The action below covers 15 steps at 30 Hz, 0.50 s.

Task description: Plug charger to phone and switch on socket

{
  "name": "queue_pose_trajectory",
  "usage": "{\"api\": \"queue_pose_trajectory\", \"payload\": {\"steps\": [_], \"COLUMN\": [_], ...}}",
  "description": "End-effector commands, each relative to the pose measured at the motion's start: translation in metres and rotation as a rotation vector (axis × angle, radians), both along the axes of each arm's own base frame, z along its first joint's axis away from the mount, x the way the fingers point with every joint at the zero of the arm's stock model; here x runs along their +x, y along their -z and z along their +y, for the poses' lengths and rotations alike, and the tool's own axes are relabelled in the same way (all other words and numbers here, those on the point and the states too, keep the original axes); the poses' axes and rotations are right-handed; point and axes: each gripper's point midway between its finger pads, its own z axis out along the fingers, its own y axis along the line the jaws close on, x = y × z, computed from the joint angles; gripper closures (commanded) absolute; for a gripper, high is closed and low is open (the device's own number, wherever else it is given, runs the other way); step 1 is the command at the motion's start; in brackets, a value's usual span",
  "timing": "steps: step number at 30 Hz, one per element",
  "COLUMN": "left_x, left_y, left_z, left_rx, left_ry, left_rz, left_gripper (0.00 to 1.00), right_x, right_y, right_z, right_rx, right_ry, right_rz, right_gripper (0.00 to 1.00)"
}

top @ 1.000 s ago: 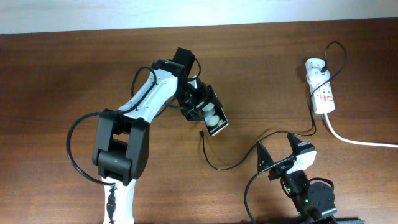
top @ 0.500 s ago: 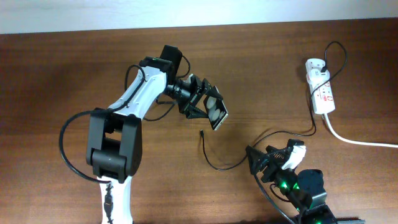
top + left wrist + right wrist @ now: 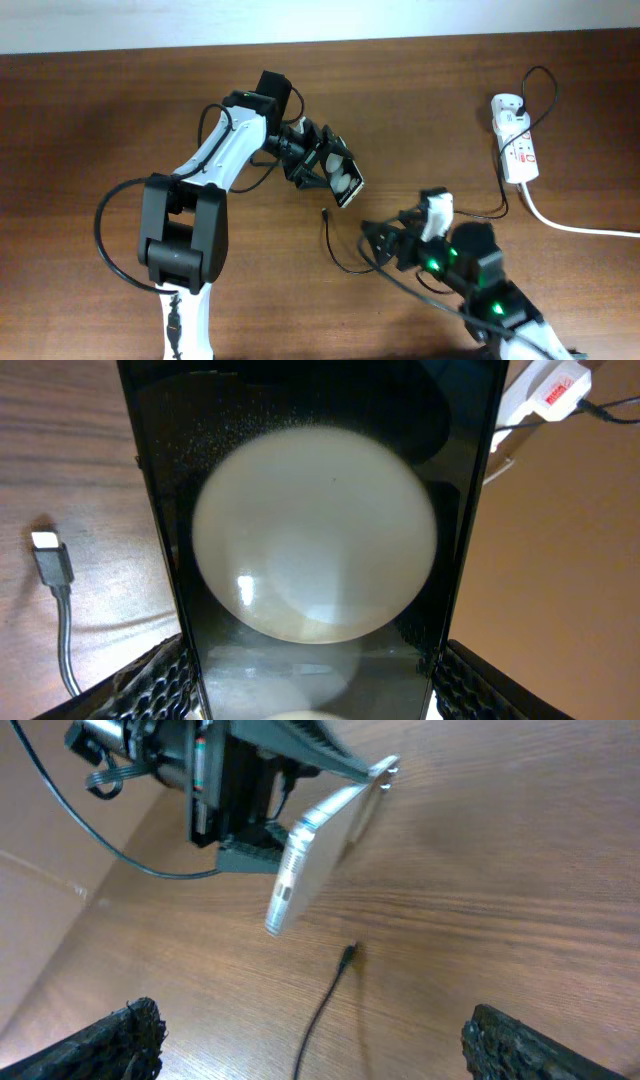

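Overhead, the left arm stretches forward with its left gripper (image 3: 322,168) clamped on the phone (image 3: 343,181), which is held tilted off the table (image 3: 100,110). The charger's plug tip (image 3: 324,213) lies just beneath that claw, and the socket (image 3: 515,146) sits well apart from it. In the left wrist view the phone fills the gap between the fingers (image 3: 160,682), with its ends cut off. In the right wrist view the right gripper (image 3: 320,1050) gapes wide and empty; the phone shows edge-on ahead of it and the plug tip lies nearer.

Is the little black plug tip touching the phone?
Apart. The right wrist view shows a clear gap between the plug tip lying on the wood and the raised phone.
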Motion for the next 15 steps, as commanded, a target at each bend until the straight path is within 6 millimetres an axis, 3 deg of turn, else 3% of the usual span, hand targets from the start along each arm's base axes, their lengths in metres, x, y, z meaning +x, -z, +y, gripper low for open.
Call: {"api": "queue_pose_trajectory", "payload": {"steps": [1,3,5,8,9,11,13,15], "left_x": [0.012,0.013,0.013,0.013,0.013,0.014,0.015,0.015], "left_y": [-0.008,-0.008,-0.008,-0.008,-0.008,-0.005,-0.004,-0.004], "left_z": [-0.001,-0.001,-0.001,-0.001,-0.001,0.001,0.002,0.002], "left_rx": [-0.018,-0.015,-0.015,-0.014,-0.014,0.006,0.013,0.014], "left_ry": [-0.028,-0.032,-0.032,-0.032,-0.033,-0.036,-0.038,-0.038], "left_rz": [-0.024,-0.023,-0.023,-0.024,-0.024,-0.030,-0.033,-0.033], "left_gripper": [1.00,1.00,1.00,1.00,1.00,1.00,1.00,1.00], "right_x": [0.031,0.051,0.066,0.090,0.096,0.099,0.099,0.097], "right_y": [-0.005,-0.002,0.009,0.017,0.014,0.013,0.013,0.017], "right_z": [0.023,0.053,0.070,0.074,0.071,0.067,0.067,0.066], "right_rx": [-0.053,-0.056,-0.087,-0.111,-0.122,-0.128,-0.129,-0.124], "right_ry": [-0.009,-0.055,-0.059,-0.001,0.031,0.054,0.058,0.068], "right_rz": [-0.003,-0.007,0.026,0.048,0.033,0.025,0.027,0.055], "right_gripper": [0.01,0.01,0.04,0.13,0.20,0.47,0.49,0.64]}}
